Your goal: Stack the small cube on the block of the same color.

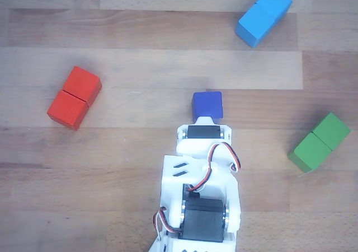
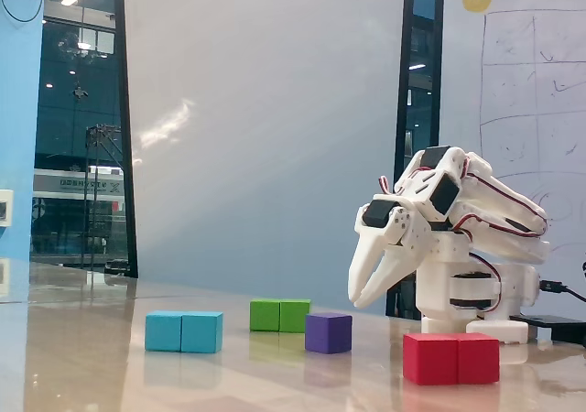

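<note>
The small cube [image 1: 207, 105] is dark blue and sits on the wooden table just beyond the arm's wrist; in the fixed view the cube [image 2: 328, 332] looks purple. The sky-blue block [image 1: 264, 15] lies farther out to the upper right, and in the fixed view this block [image 2: 183, 331] is left of the cube. My white gripper [image 2: 356, 299] hangs in the air above and slightly right of the cube. Its fingertips meet and hold nothing. In the other view the wrist [image 1: 202, 137] hides the fingers.
A green double block [image 1: 320, 142] lies to the right and a red double block [image 1: 74, 97] to the left in the other view. In the fixed view the red block [image 2: 450, 357] is nearest the camera, in front of the arm's base [image 2: 472, 293].
</note>
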